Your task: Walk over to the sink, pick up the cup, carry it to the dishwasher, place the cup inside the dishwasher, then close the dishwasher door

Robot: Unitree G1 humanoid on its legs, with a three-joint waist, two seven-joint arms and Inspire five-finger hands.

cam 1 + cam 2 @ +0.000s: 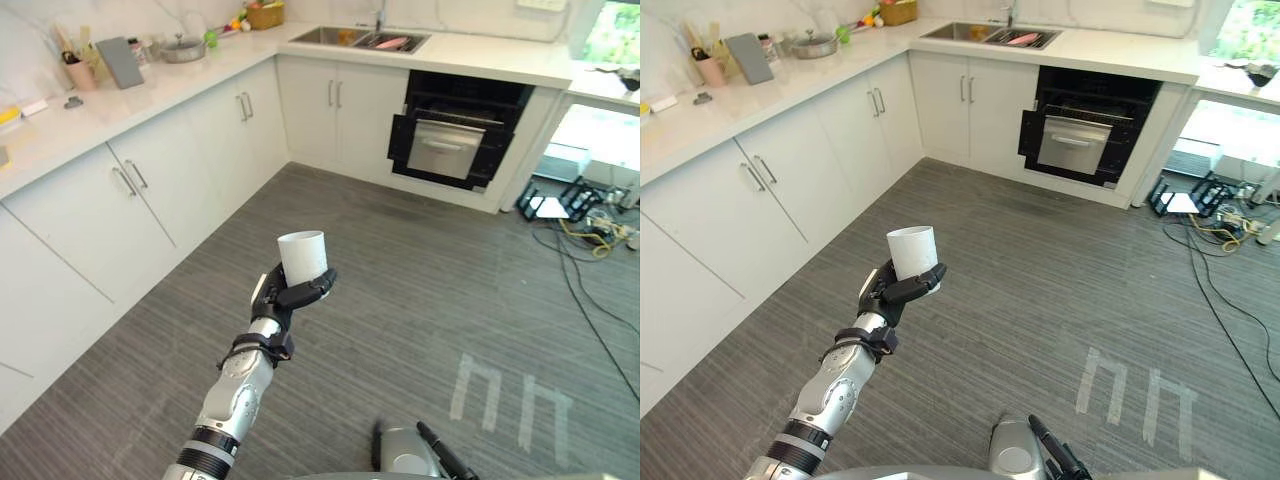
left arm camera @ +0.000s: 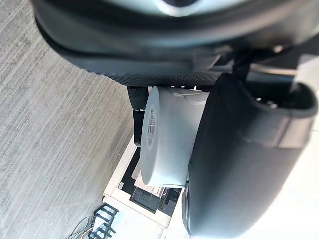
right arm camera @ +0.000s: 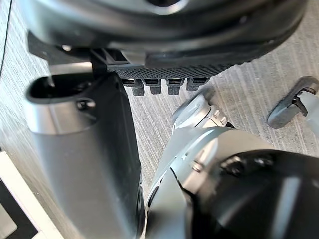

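My left hand (image 1: 283, 296) is shut on a white cup (image 1: 302, 257), held upright at mid-height over the grey floor. In the left wrist view the cup (image 2: 167, 142) sits between the thumb and the curled fingers. The dishwasher (image 1: 455, 130) is far ahead under the counter, a black cavity whose silver door (image 1: 446, 148) hangs partly open. To its left, the steel sink (image 1: 360, 39) is set into the white counter, with something pink in it. My right hand (image 1: 441, 457) hangs low at the near edge, fingers relaxed and holding nothing.
White cabinets (image 1: 150, 190) run along the left wall under a counter with a pot (image 1: 183, 49) and utensils. Cables (image 1: 590, 240) and a black rack (image 1: 550, 200) lie on the floor at the right. White tape marks (image 1: 510, 395) cross the floor nearby.
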